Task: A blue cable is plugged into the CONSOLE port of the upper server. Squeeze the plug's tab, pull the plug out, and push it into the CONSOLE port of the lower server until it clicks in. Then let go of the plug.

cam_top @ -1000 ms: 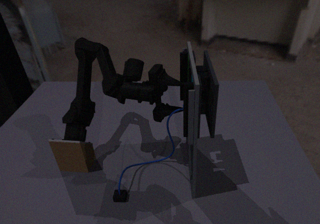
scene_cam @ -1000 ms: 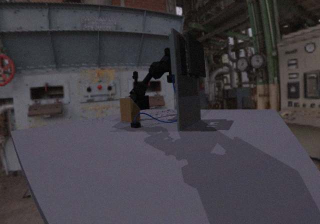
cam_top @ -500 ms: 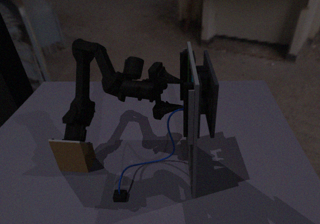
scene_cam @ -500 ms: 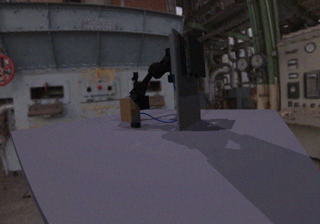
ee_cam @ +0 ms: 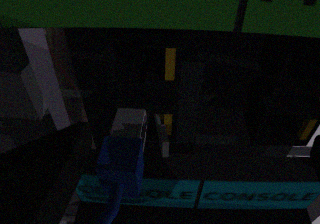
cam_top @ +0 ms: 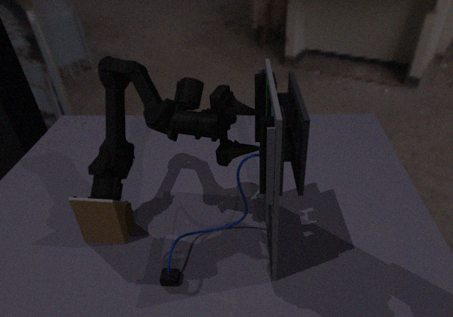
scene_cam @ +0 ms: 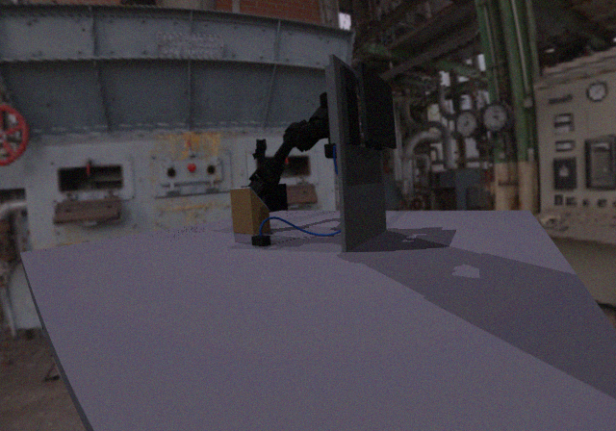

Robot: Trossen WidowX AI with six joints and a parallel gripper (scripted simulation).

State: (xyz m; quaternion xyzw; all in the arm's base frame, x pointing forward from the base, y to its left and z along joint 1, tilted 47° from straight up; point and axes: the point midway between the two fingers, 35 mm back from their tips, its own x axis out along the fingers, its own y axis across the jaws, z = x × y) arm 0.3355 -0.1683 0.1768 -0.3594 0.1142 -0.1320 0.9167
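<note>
From the top, the jaws (cam_top: 257, 129) stand wide apart at the upright panel (cam_top: 271, 197), a blue cable (cam_top: 243, 192) running left. From outside, the cable (scene_cam: 298, 228) curves near the orange block (scene_cam: 248, 212). At the wrist, its plug (ee_cam: 121, 164) sits left, over a CONSOLE label (ee_cam: 172, 193).

Cable (cam_top: 245, 197) (scene_cam: 303, 229) (ee_cam: 112, 204) between block (cam_top: 170, 277) (scene_cam: 261, 240) and upright panel (cam_top: 271, 189) (scene_cam: 365, 202).

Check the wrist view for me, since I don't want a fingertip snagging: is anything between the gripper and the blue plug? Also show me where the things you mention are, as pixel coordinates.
Nothing visible stands between the open gripper (cam_top: 257, 129) and the blue plug (ee_cam: 121, 165); the blue cable (cam_top: 241, 185) (scene_cam: 298, 227) (ee_cam: 113, 204) trails below the plug.
</note>
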